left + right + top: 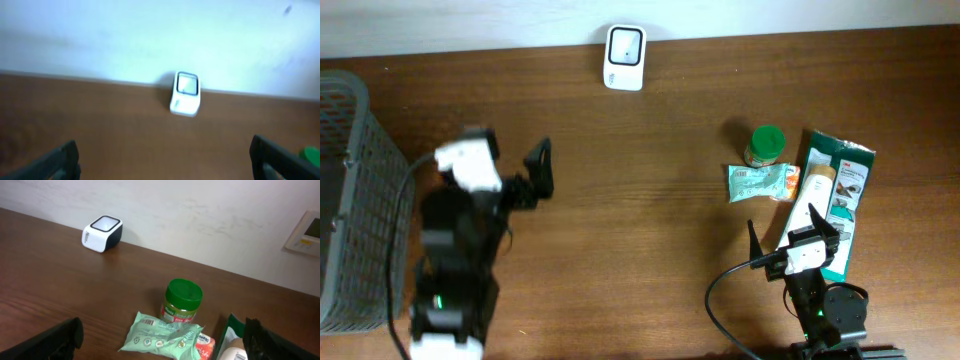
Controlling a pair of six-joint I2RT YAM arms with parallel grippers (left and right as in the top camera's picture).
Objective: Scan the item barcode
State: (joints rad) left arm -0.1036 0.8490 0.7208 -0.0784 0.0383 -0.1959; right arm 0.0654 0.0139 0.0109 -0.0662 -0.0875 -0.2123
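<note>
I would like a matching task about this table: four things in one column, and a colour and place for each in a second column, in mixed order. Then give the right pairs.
Things:
1. scanner
2. jar
3. basket
4. packet

Descriptions:
A. grey, at the left edge of the table
B. green lid, standing upright
C. white, at the far edge by the wall
D. pale green, lying flat beside the jar

Pairs: 1-C; 2-B; 3-A; 4-D
</note>
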